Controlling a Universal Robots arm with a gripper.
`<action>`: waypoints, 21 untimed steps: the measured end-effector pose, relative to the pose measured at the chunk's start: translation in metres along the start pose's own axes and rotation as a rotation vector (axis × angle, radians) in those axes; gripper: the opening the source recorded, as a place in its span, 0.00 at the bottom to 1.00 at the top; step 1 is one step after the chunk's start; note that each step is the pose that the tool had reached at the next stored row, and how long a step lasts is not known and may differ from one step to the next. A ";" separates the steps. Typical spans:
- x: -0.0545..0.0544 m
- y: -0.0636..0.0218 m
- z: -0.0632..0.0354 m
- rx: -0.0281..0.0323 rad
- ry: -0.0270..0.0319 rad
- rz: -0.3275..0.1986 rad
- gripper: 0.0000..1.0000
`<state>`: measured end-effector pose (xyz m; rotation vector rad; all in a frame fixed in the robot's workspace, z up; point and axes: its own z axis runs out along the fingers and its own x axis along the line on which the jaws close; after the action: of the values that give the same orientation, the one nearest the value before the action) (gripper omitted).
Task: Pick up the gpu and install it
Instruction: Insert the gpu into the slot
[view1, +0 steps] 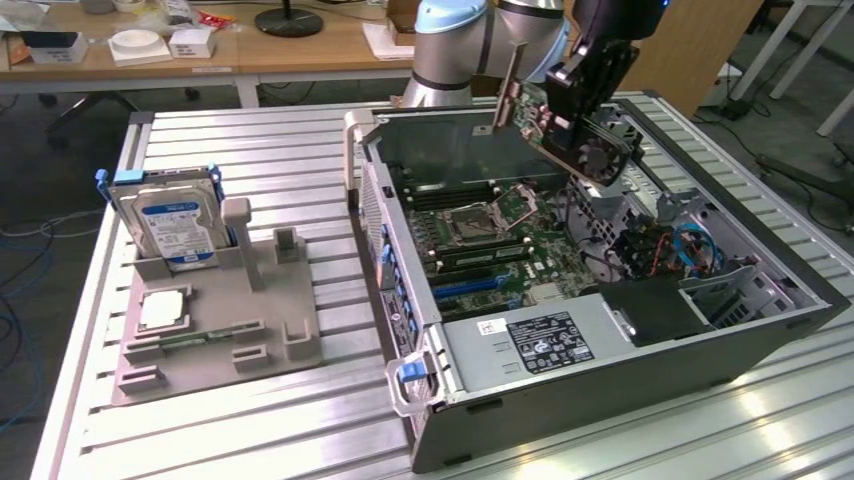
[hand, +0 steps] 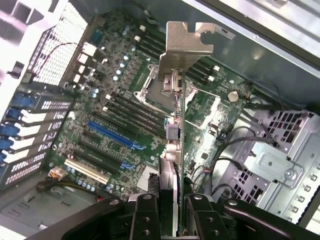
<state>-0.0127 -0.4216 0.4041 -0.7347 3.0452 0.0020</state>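
Note:
The gpu (view1: 583, 138), a green card with a black fan cooler, hangs tilted above the open computer case (view1: 641, 380), over the motherboard (view1: 494, 240). My gripper (view1: 567, 100) is shut on its upper edge. The silver end bracket (view1: 507, 95) points toward the case's back wall. In the wrist view the gpu (hand: 175, 135) appears edge-on between my black fingers (hand: 145, 215), with the gripper (hand: 171, 212) clamped on it and the bracket (hand: 187, 45) at the far end. Below it lie the motherboard (hand: 125, 110) and a blue expansion slot (hand: 112, 134). The card is clear of the board.
A grey fixture (view1: 227, 330) at the exterior view's left holds a silver hard drive (view1: 174, 225), a processor chip (view1: 160, 310) and a memory stick (view1: 200, 335). Inside the case sit the power supply (view1: 534, 340), cables (view1: 681, 250) and a drive cage (hand: 270, 170).

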 end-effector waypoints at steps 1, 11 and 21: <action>0.000 -0.0001 0.0000 -0.0001 0.0000 -0.009 0.27; 0.000 -0.0003 0.0000 -0.0010 -0.0002 -0.115 0.27; 0.000 -0.0004 0.0000 -0.0023 -0.0002 -0.243 0.27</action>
<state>-0.0127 -0.4220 0.4041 -1.0991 2.9336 0.0037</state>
